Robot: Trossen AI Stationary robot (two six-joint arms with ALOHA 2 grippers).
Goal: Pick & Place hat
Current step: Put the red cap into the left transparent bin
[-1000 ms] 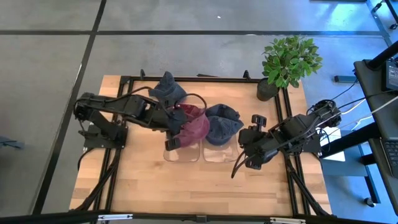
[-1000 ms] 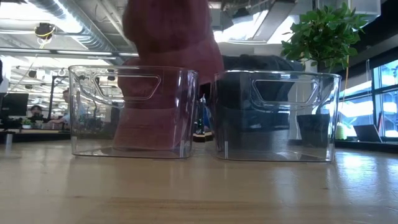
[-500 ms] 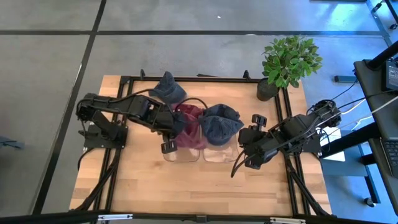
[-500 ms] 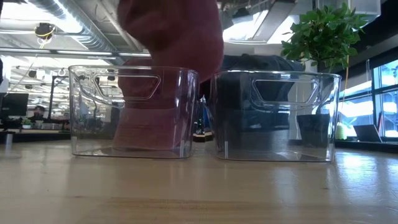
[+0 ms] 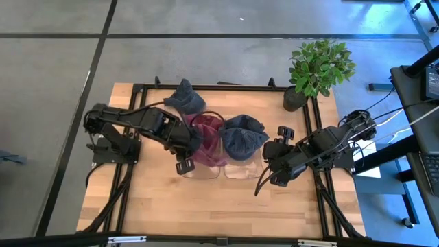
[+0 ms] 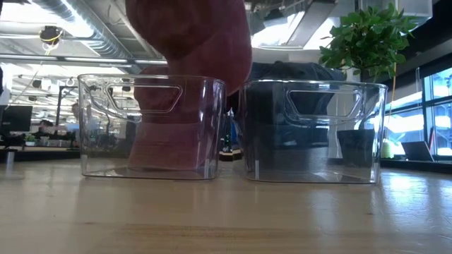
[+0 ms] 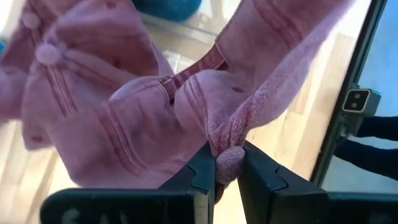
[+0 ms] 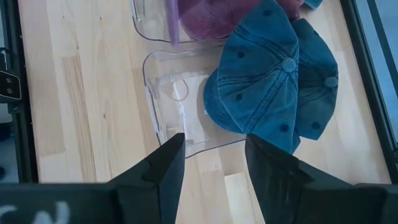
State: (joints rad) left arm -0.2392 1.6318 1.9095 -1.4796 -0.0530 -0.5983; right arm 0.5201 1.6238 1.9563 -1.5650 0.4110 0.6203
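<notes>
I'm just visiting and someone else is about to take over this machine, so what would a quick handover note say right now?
Left claw: shut on the pink hat, held over the left clear bin, partly hanging into it.
Right claw: open, empty, waiting to the right of the right clear bin.
Blue hats: two, draped over the right bin's far edge; another blue hat lies on the table behind the bins.
Done: pink hat picked up.
Left: release it in the bin; the hat behind remains.

Grey concrete floor (image 5: 206, 55) with dark seams, wooden desk (image 5: 158, 199), potted plant (image 5: 319, 66) in the corner, open office with ceiling ducts (image 6: 85, 28) behind.
</notes>
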